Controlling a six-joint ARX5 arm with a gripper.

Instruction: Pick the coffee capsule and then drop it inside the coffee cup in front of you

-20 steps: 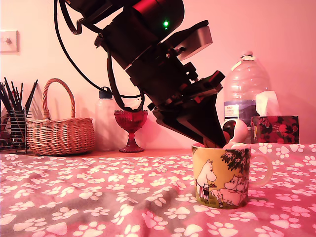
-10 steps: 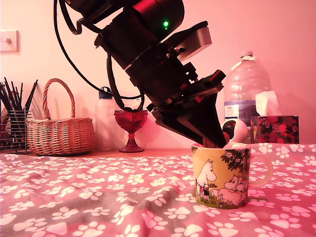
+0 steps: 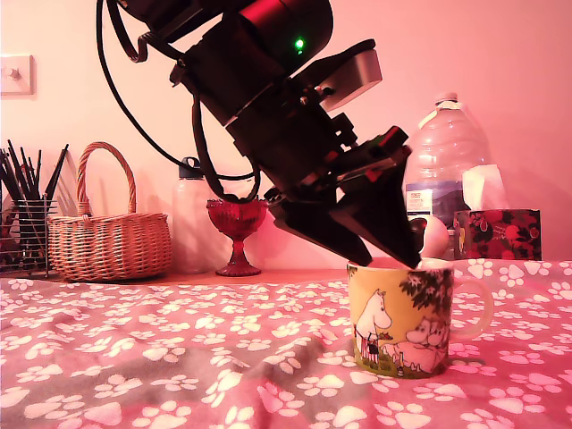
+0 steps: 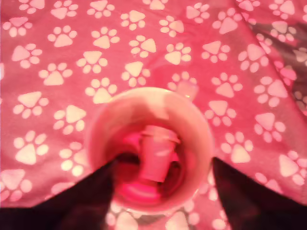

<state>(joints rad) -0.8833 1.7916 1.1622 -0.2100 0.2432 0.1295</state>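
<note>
Capsule in the cup, claw spread wide above it

The coffee capsule (image 4: 157, 155) lies inside the yellow coffee cup (image 3: 402, 322), resting against its pale bottom with the wider rim end up in the wrist view. The claw (image 3: 398, 250) hangs tilted just over the cup's mouth, its two dark fingers (image 4: 96, 196) well apart on either side of the capsule and not touching it. The cup stands on the bench's pink paw-print cloth (image 3: 179, 357).
</note>
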